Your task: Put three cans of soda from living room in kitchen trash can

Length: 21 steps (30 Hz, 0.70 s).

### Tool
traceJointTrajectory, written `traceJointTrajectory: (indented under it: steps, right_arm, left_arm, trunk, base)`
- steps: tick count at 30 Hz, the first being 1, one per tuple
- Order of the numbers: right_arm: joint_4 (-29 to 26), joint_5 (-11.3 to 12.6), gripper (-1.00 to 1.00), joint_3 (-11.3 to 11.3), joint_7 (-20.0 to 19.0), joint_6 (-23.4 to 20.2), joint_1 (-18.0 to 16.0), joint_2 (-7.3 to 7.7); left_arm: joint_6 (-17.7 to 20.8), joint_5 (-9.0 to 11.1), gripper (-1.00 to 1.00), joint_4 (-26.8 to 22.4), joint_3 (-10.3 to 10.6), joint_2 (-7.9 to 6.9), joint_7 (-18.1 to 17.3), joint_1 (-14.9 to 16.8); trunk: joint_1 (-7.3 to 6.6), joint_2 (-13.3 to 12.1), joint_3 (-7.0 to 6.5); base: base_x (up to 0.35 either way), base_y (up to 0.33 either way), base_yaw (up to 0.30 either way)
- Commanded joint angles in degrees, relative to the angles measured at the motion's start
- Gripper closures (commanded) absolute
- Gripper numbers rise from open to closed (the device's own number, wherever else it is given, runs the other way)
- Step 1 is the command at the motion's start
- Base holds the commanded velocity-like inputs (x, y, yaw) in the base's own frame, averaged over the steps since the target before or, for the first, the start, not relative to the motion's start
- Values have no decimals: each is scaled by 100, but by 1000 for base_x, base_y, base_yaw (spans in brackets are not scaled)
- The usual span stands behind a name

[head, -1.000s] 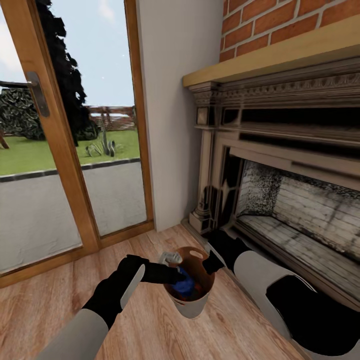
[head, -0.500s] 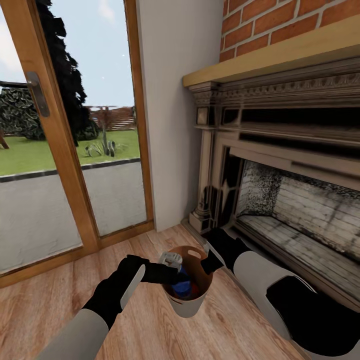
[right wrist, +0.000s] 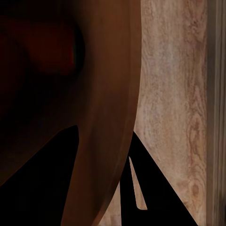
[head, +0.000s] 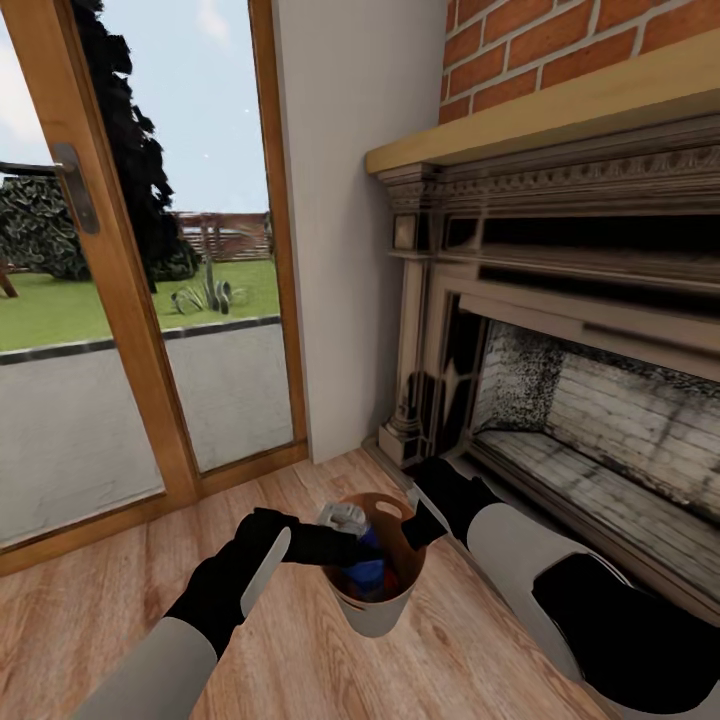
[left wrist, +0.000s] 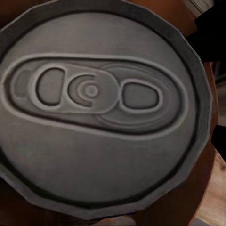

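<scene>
In the head view the trash can (head: pixel 375 590) sits low in the scene at about 6 o'clock, held off the light wood plank floor (head: pixel 300 640) just in front of the dark ornate fireplace (head: pixel 560 380), with the red brick chimney (head: pixel 560 50) at 1 o'clock and a glazed wooden door (head: pixel 130 300) giving onto a lawn at 10 o'clock. The right gripper (head: pixel 425 525) meets the bin at its 2 o'clock rim; in the right wrist view its dark fingers (right wrist: pixel 136 188) straddle the pale bin wall (right wrist: pixel 113 117), one inside against the shadowed copper interior and one outside above the floorboards, so the jaws are clamped on the rim. The left gripper (head: pixel 345 545) reaches in from 9 o'clock over the bin's mouth, and a soda can (head: pixel 346 519) with a pale grey top shows at its tip, at the 11 o'clock edge of the opening. The left wrist view looks straight onto that can's grey lid (left wrist: pixel 101 106) with its pull tab, copper-brown bin wall around it. I cannot tell whether the left jaws are together on the can or apart. Deeper in the bin lies a dark blue can (head: pixel 368 572), with a reddish-orange patch beside it that I cannot identify for sure.
</scene>
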State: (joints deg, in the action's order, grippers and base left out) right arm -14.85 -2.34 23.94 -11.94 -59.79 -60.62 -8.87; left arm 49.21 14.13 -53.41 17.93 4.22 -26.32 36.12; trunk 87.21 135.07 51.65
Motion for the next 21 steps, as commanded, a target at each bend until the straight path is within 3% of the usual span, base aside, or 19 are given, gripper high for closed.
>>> traceJointTrajectory:
  steps: [1,9,21]
  right_arm:
    - [-5,93,100,-30,-7,-6,-3,-1]
    - [-8,93,100,-30,-7,-6,-2,-1]
    - [-6,93,100,-30,-6,-6,20,7]
  left_arm:
    - [11,1,-100,-10,2,0,-2,0]
    - [101,2,-100,-219,8,-17,-5,0]
    - [783,10,-100,-1080,-34,-66,-15,-15]
  trunk:
    - [0,0,-1]
    - [0,0,-1]
    - [0,0,-1]
  base:
    - [0,0,0]
    - [0,0,0]
    - [0,0,0]
